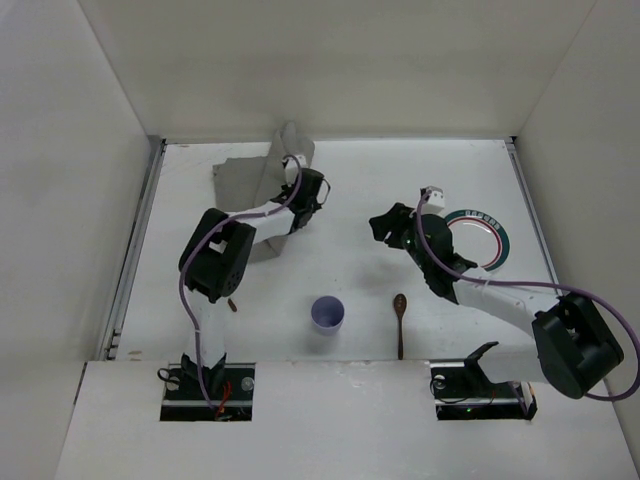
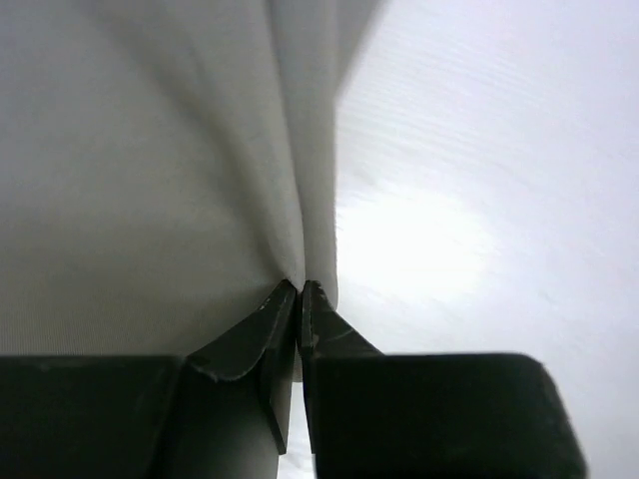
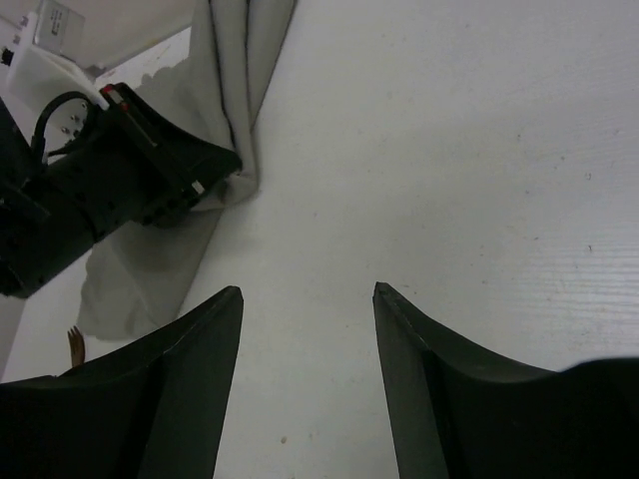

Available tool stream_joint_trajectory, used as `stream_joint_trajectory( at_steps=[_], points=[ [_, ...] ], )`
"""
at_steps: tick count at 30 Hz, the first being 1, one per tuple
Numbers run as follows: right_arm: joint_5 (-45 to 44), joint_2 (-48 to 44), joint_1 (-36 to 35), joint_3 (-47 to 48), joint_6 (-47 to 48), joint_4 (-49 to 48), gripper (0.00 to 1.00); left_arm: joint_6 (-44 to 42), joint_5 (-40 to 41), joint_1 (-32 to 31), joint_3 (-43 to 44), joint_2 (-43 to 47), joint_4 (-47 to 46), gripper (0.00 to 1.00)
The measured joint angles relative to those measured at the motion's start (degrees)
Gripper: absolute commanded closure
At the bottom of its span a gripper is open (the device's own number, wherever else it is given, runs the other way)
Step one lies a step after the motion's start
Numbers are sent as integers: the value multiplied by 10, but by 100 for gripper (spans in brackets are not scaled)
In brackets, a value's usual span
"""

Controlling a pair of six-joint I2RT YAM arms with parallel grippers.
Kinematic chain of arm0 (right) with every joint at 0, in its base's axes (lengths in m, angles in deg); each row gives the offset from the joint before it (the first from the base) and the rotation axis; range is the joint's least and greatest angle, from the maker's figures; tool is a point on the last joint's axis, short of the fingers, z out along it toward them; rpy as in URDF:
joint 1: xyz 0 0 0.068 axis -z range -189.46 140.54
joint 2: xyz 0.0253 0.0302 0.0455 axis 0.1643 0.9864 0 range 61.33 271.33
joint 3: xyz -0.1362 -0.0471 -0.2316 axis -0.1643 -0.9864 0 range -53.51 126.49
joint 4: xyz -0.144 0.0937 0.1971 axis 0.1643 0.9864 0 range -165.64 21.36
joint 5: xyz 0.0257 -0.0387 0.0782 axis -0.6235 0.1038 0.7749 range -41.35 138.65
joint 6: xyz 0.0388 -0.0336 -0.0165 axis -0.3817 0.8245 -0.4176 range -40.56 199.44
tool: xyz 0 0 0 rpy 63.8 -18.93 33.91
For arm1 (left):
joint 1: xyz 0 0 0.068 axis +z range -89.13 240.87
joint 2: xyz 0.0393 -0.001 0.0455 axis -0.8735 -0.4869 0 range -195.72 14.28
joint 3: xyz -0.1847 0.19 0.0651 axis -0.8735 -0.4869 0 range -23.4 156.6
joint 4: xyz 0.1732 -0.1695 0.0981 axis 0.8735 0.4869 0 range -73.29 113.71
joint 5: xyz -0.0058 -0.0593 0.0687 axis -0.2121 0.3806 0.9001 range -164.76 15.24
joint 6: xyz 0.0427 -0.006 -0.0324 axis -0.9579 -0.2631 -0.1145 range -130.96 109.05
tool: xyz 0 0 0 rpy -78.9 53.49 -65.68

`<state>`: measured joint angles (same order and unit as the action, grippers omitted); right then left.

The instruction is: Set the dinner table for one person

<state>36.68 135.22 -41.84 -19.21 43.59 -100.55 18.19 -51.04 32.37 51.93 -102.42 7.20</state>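
The left gripper [image 2: 300, 287] has its 2 fingers pinched tight on a fold of the grey cloth [image 2: 150, 180], holding it up over the far left of the white table [image 1: 400, 170]. The right gripper [image 3: 308, 291] hangs spread wide above bare tabletop, beside the green-rimmed plate [image 1: 502, 234]. A cup [image 1: 327, 314] and a spoon [image 1: 400, 322] lie near the arm bases.

1. Left arm [image 1: 215, 255] reaches from its base towards the far side, wrist raised.
2. Left gripper [image 2: 300, 299]: fingertips pressed together, pinching a fold of grey cloth [image 2: 150, 180].
3. Right arm [image 1: 500, 300]: elbow out right, forearm angled left towards centre.
4. Right gripper [image 3: 308, 291]: fingers spread apart, holding nothing, pointing nearly level.
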Motion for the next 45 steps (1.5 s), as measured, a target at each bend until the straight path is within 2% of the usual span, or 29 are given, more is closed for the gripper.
stream_joint_trajectory(
  at_steps=[4, 8, 10, 13, 17, 22, 26, 34, 45],
  points=[
    [0, 0, 9, 0, -1, 0, 36, 5, -22, -64, -4, 0, -30, 94],
    [0, 3, 10, 0, -4, 0, 32, 14, -31, -99, -36, 16, -51, 80],
    [0, 9, 10, 0, -6, 0, 31, 22, -32, -106, -65, 38, -60, 65],
    [2, 23, 12, 0, -15, 0, 29, 38, -31, -105, -124, 99, -68, 47],
    [7, 51, 13, 1, -35, -3, 26, 59, -21, -99, -233, 242, -94, 38],
    [20, 151, 9, 45, -62, -8, 23, 89, -3, -83, -352, 431, -125, 38],
    [36, 228, 3, 99, -94, -8, 24, 132, 31, -62, -429, 517, -92, 38],
    [51, 309, 1, 170, -197, -9, 30, 197, 49, 13, -509, 527, 23, 39],
    [65, 379, -8, 227, -292, -8, 38, 223, 28, 34, -532, 506, 23, 42]
  ],
)
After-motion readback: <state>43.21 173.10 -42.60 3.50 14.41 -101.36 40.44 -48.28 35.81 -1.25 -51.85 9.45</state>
